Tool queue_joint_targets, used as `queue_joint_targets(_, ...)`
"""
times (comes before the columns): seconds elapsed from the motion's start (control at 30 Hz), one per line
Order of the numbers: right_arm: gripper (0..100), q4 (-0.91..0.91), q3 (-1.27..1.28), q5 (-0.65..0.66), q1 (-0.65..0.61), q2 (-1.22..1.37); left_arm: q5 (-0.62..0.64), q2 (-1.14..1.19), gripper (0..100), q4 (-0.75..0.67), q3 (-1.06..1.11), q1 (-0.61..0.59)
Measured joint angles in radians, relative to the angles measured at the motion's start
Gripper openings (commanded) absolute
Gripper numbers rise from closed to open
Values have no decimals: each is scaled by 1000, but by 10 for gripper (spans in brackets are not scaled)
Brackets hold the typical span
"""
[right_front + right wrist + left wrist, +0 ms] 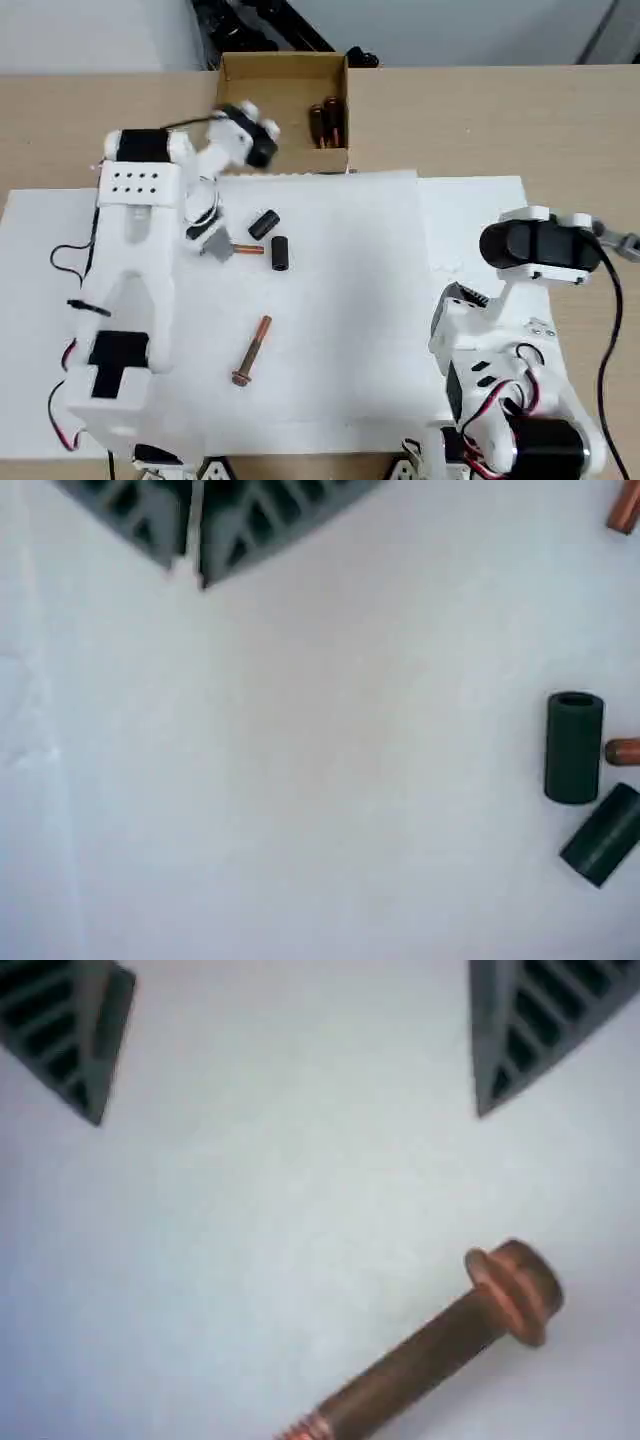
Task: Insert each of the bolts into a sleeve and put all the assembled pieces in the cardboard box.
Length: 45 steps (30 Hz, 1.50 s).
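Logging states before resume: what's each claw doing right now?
Left claw: open, empty, copper bolt close by.
Right claw: closed, holding nothing.

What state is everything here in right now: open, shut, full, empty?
left gripper: open, empty
right gripper: shut, empty
bolt near left gripper: lying bare, no sleeve
second bolt: lying bare, no sleeve
slanted sleeve: lying loose, empty
straight sleeve: lying loose, empty
cardboard box: open, holding assembled pieces
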Motion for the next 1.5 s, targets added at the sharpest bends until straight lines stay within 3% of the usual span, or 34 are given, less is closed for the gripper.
queue_joint_targets(0.23, 7, 0, 0, 0, 0, 0, 718, -74, 224, 0, 0, 0)
queue_joint_targets(0.37, 7, 0, 0, 0, 0, 0, 987, -92, 224, 2, 31, 0)
queue_joint_targets(0.53, 8, -6, 21, 0, -2, 2, 1129, -98, 224, 6, 107, 0)
queue_joint_targets(0.83, 7, -150, 86, -31, -164, 126, 1392, -100, 225, -64, 192, 12)
queue_joint_targets(1.1, 7, -362, 87, -34, -304, 345, 1533, -25, 225, -172, 201, 71)
queue_joint_targets(1.5, 7, -571, 87, -40, -434, 543, 1666, 78, 225, -178, 201, -2)
